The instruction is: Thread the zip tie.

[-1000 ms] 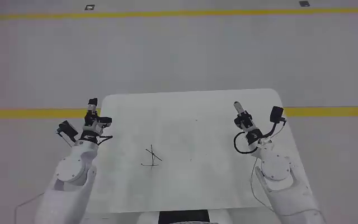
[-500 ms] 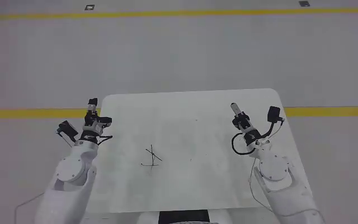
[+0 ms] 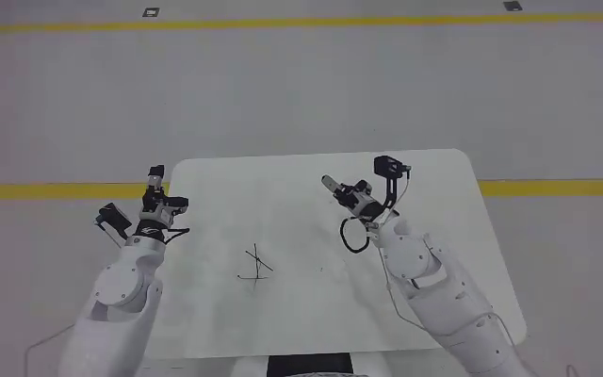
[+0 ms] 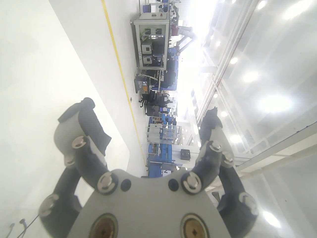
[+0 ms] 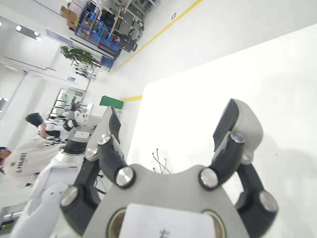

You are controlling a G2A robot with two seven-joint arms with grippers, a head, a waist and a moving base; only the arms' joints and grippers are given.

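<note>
Black thin plastic zip ties (image 3: pixel 255 265) lie crossed on the white rounded table (image 3: pixel 283 179), near its front edge, untouched. Right gripper (image 3: pixel 330 182) hovers well apart over mid-table, fingers spread, empty. Left gripper (image 3: pixel 154 176) sits by the table's left edge, also spread, empty. Risk: the strips lie flat and overlap, so a pinch could skid off or lift two at once. White sticker (image 5: pixel 161 221) on the right gripper's plate: print cut off, unreadable.

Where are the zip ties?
Top view: zip ties lie crossed on the white table, left of centre in its near half, apart from left gripper and right gripper.
</note>
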